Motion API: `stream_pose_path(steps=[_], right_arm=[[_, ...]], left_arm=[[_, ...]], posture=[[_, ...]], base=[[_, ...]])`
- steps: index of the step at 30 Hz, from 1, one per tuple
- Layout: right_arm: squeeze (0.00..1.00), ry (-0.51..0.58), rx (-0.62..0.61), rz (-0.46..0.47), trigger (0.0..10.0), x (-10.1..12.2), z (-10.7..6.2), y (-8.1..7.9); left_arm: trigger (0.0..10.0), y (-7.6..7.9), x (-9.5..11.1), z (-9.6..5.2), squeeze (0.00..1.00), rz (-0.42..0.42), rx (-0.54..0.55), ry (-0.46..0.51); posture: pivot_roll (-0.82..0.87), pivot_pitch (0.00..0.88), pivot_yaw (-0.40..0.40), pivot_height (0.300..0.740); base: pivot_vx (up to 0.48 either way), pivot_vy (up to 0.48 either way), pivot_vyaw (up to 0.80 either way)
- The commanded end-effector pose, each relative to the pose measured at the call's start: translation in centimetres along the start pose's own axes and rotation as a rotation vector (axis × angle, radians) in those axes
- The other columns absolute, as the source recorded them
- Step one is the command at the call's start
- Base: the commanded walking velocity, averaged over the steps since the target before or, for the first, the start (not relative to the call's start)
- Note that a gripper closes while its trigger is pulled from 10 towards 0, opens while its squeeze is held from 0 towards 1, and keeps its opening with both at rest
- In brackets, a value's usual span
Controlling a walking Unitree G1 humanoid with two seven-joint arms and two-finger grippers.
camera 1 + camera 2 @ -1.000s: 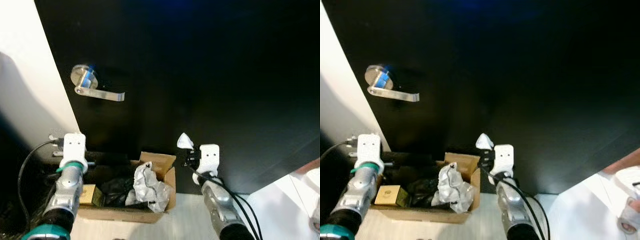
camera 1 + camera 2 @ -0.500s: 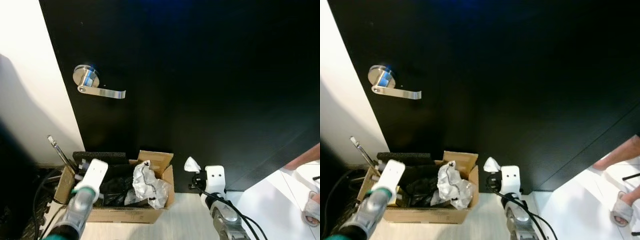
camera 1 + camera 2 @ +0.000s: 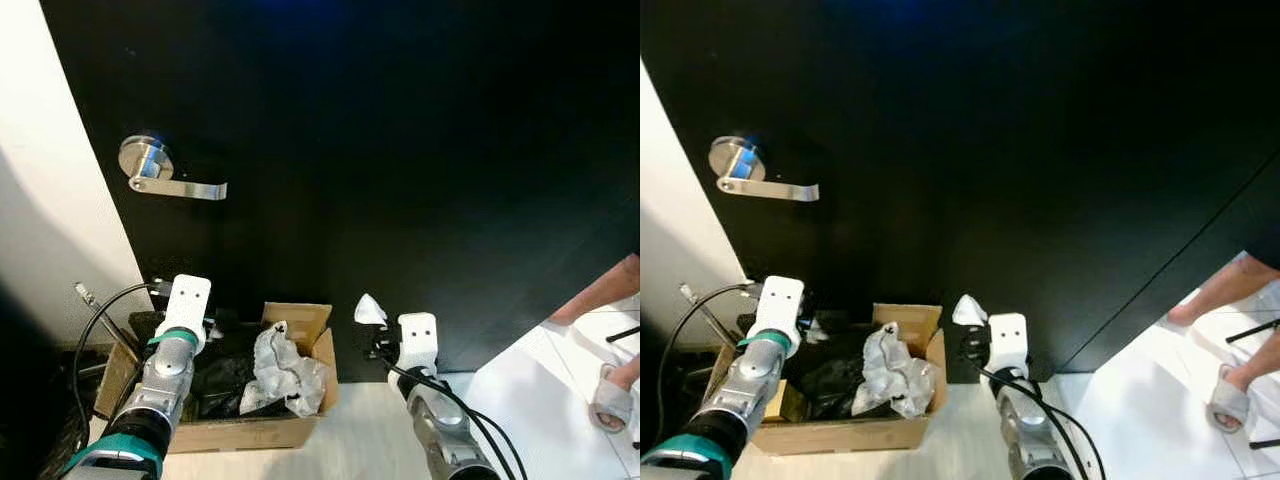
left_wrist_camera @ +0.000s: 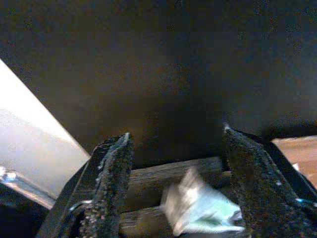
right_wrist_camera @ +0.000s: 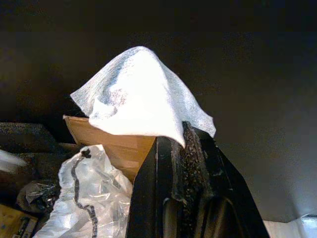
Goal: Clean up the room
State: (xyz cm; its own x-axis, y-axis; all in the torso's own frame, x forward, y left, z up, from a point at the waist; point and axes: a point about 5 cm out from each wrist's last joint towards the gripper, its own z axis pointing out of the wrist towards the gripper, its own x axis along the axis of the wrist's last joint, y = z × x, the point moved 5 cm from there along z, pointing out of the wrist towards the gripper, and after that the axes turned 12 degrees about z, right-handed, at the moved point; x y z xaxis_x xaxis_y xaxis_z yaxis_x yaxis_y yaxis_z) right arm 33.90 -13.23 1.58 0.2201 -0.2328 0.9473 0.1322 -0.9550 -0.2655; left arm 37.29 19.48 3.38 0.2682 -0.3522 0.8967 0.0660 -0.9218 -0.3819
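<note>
1. My right gripper (image 5: 181, 148) has its fingers pinched together on a white tissue (image 5: 141, 94), held just right of the cardboard box (image 3: 255, 432) on the floor; the box is at the foot of the black door (image 3: 400, 150).
2. My left gripper (image 4: 173, 193) hovers over the box's far left end, fingers apart, nothing between them; crumpled plastic (image 3: 283, 365) lies inside.

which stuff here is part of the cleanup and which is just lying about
Part of the job:
- white tissue, pinched in the right claw
- cardboard box of trash
- crumpled plastic bag in it
- left claw, open over the box

Just there:
- black door
- door handle
- person's slippered foot
</note>
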Motion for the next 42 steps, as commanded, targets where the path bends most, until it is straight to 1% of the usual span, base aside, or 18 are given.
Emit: stream_pose_path(steps=[1, 6, 12, 13, 15, 19, 21, 24, 27, 29, 30, 31, 32, 33, 34, 35, 36, 42], right_arm=[[0.00, 0.005, 0.003, 0.001, 10.0, 0.1, -0.1, 0.0], [0.00, 0.010, 0.010, 0.003, 10.0, 0.3, 0.1, -0.2], [0.00, 0.012, 0.067, 0.012, 10.0, 1.0, 0.9, -1.3], [0.00, -0.007, 0.130, 0.017, 10.0, 1.4, 1.7, -2.7], [0.00, -0.007, 0.130, 0.017, 10.0, 1.4, 1.7, -2.7], [0.00, -0.029, 0.248, 0.028, 10.0, 2.4, 3.1, -5.6], [0.00, -0.029, 0.248, 0.028, 10.0, 2.4, 3.1, -5.6], [0.00, -0.038, 0.357, 0.057, 10.0, 3.6, 4.0, -8.2], [0.00, -0.038, 0.357, 0.057, 10.0, 3.6, 4.0, -8.2], [0.00, -0.050, 0.524, 0.173, 10.0, 5.4, 4.8, -12.5], [0.00, -0.050, 0.524, 0.173, 10.0, 5.4, 4.8, -12.5], [0.00, -0.059, 0.618, 0.236, 10.0, 6.3, 4.8, -14.7], [0.00, -0.059, 0.618, 0.236, 10.0, 6.3, 4.8, -14.7], [0.15, -0.069, 0.724, 0.305, 10.0, 7.4, 4.6, -17.1], [0.15, -0.069, 0.724, 0.305, 10.0, 7.4, 4.6, -17.1], [0.84, -0.068, 0.808, 0.349, 10.0, 8.5, 4.4, -19.0], [1.00, -0.066, 0.870, 0.398, 10.0, 9.4, 4.1, -20.1], [1.00, -0.082, 0.962, 0.455, 10.0, 10.2, 3.6, -21.0]], left_arm=[[10.0, 0.4, -0.7, -0.4, 0.00, -0.044, -0.013, -0.014], [10.0, 0.0, -1.4, -0.7, 0.00, -0.050, -0.013, -0.018], [10.0, -0.8, -4.6, -2.2, 0.00, 0.064, -0.028, -0.073], [10.0, -1.0, -7.2, -3.8, 0.00, 0.095, -0.078, -0.111], [10.0, -1.0, -7.2, -3.8, 0.00, 0.095, -0.078, -0.111], [10.0, -0.5, -10.1, -7.3, 0.00, 0.077, -0.226, -0.124], [10.0, -0.5, -10.1, -7.3, 0.00, 0.077, -0.226, -0.124], [10.0, -0.9, -10.1, -10.3, 0.00, 0.017, -0.307, -0.082], [10.0, -0.9, -10.1, -10.3, 0.00, 0.017, -0.307, -0.082], [10.0, -1.2, -7.9, -12.7, 0.00, -0.052, -0.370, -0.015], [10.0, -1.2, -7.9, -12.7, 0.00, -0.052, -0.370, -0.015], [10.0, -1.2, -6.8, -13.4, 0.00, -0.073, -0.391, 0.013], [10.0, -1.2, -6.8, -13.4, 0.00, -0.073, -0.391, 0.013], [10.0, -1.3, -5.6, -13.5, 0.00, -0.093, -0.390, 0.039], [10.0, -1.3, -5.6, -13.5, 0.00, -0.093, -0.390, 0.039], [10.0, -1.3, -4.6, -13.3, 0.00, -0.105, -0.380, 0.062], [10.0, -1.3, -4.0, -13.2, 0.00, -0.119, -0.371, 0.077], [10.0, -0.9, -3.0, -13.0, 0.00, -0.137, -0.368, 0.096]], posture=[[0.07, 0.033, -0.039, 0.740], [0.07, 0.033, -0.038, 0.740], [0.09, 0.059, -0.032, 0.740], [0.11, 0.080, -0.038, 0.740], [0.11, 0.080, -0.038, 0.740], [0.16, 0.098, -0.051, 0.740], [0.16, 0.098, -0.051, 0.740], [0.23, 0.130, -0.072, 0.740], [0.23, 0.130, -0.072, 0.740], [0.27, 0.169, -0.074, 0.740], [0.27, 0.169, -0.074, 0.740], [0.28, 0.175, -0.074, 0.740], [0.28, 0.175, -0.074, 0.740], [0.29, 0.188, -0.076, 0.740], [0.29, 0.188, -0.076, 0.740], [0.29, 0.192, -0.076, 0.740], [0.29, 0.195, -0.077, 0.740], [0.29, 0.202, -0.086, 0.740]], base=[[0.000, 0.000, 0.00], [0.000, 0.000, 0.00], [0.000, 0.000, 0.00], [0.000, 0.000, 0.00], [0.000, 0.000, 0.00], [0.000, 0.000, 0.00], [0.000, 0.000, 0.00], [0.000, 0.000, 0.00], [0.000, 0.000, 0.00], [0.000, 0.000, 0.00], [0.000, 0.000, 0.00], [0.000, 0.000, 0.00], [0.000, 0.000, 0.00], [0.000, 0.000, 0.00], [0.000, 0.000, 0.00], [0.000, 0.000, 0.00], [0.000, 0.000, 0.00], [0.000, 0.000, 0.00]])
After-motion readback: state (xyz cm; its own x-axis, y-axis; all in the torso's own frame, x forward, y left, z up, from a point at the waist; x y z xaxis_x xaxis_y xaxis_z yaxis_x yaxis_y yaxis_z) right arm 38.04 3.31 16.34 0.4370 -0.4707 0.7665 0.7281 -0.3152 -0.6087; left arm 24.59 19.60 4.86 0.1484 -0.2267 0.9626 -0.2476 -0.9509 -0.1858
